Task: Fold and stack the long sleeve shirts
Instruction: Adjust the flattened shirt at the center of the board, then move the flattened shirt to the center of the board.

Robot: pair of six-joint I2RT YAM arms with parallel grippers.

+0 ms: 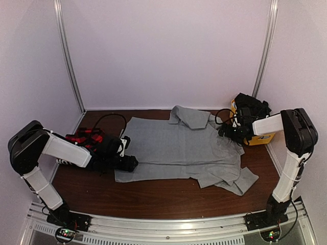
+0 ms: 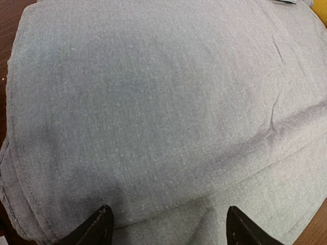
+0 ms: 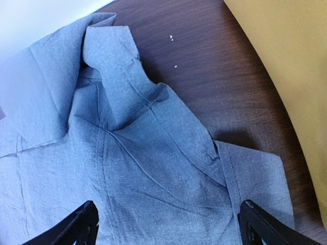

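The plain grey shirt (image 1: 179, 148) lies spread on the brown table, collar at the right and a sleeve folded at the front right. My left gripper (image 1: 132, 162) is open over the shirt's left edge; the left wrist view shows the grey cloth (image 2: 163, 112) between its spread fingertips (image 2: 99, 227). My right gripper (image 1: 225, 133) is open above the shirt's right shoulder; the right wrist view shows the collar and shoulder folds (image 3: 138, 138) between its fingertips (image 3: 84, 224). The red-and-black plaid shirt (image 1: 84, 138) lies bunched at the left, partly hidden behind my left arm.
A yellow bin (image 1: 263, 138) stands at the back right behind my right wrist and shows as a yellow wall (image 3: 286, 61) in the right wrist view. White walls close the table at the back and sides. Cables loop near the back.
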